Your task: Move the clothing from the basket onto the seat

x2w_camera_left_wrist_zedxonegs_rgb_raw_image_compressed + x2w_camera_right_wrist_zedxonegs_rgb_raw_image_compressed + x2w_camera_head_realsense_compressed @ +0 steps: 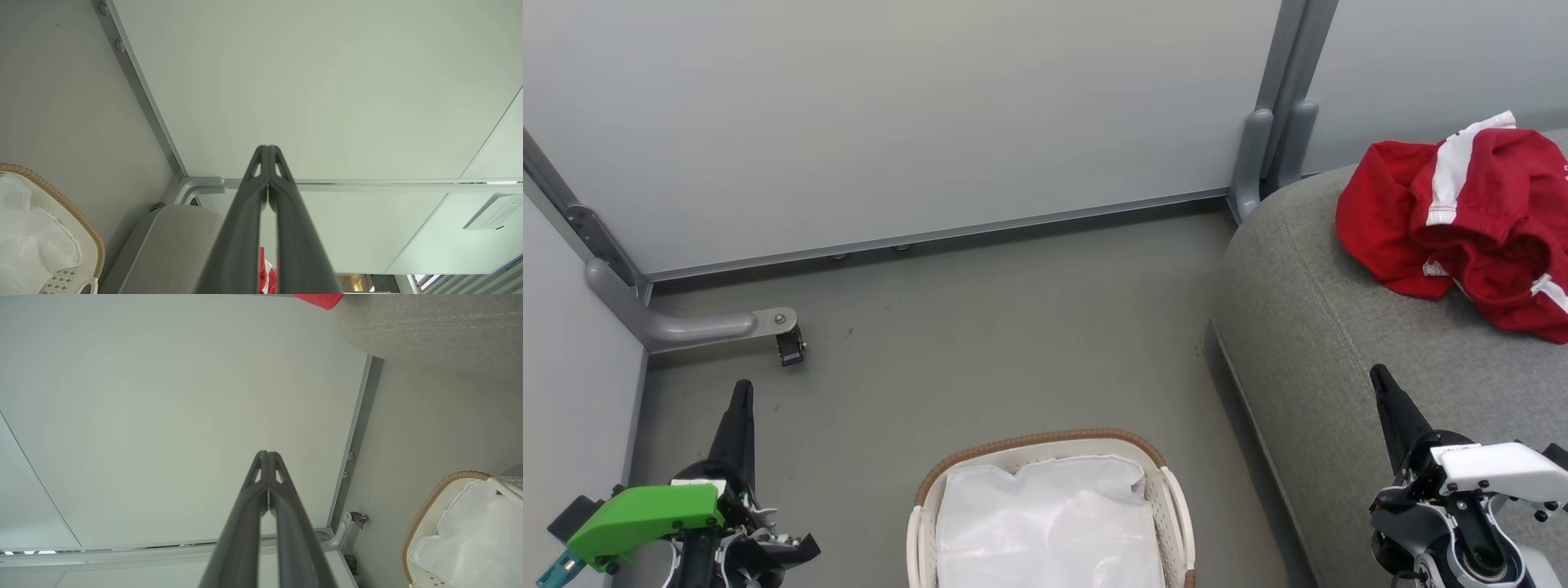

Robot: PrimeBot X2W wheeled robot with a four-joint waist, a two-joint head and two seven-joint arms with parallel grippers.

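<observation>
1. Head view: shows clothing [1462,216] heaped on seat [1339,343], ahead of right gripper [1380,380], the nearer; left gripper [742,390] well apart; basket [1045,441] with just a sheet [1045,523].
2. Left wrist view: shows jaws shut, empty.
3. Right wrist view: shows jaws shut, empty too.

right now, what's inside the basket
The basket holds a crumpled white lining sheet; the red clothing lies on the grey seat instead. Anything beneath the sheet is covered, and the basket's near end is out of frame.
</observation>
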